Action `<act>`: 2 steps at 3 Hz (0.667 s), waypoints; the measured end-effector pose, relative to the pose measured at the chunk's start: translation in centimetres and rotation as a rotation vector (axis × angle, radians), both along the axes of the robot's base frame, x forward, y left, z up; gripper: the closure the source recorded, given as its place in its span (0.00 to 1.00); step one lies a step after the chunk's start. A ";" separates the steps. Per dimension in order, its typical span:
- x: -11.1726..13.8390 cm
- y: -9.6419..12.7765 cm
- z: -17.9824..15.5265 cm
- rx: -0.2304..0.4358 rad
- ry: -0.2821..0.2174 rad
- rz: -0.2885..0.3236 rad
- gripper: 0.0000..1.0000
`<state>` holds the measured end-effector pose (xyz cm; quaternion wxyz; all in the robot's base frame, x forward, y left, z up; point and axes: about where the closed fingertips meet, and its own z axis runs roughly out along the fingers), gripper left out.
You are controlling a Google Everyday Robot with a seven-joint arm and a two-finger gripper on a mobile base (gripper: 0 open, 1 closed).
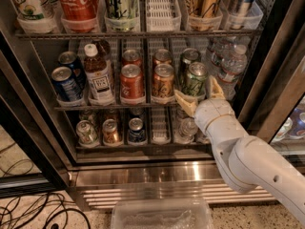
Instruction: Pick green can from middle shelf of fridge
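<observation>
We're facing a shop or canteen-style drinks fridge: wire racks, plastic lanes packed with cans and bottles, cables on a speckled floor. The gripper sits at the middle shelf, fingers spread either side of the green can.
</observation>
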<state>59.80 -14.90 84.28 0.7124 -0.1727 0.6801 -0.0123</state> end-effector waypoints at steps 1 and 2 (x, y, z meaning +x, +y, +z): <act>0.8 -0.4 0.1 -0.007 -0.005 -0.028 0.29; 1.4 -0.5 0.0 -0.004 -0.003 -0.036 0.31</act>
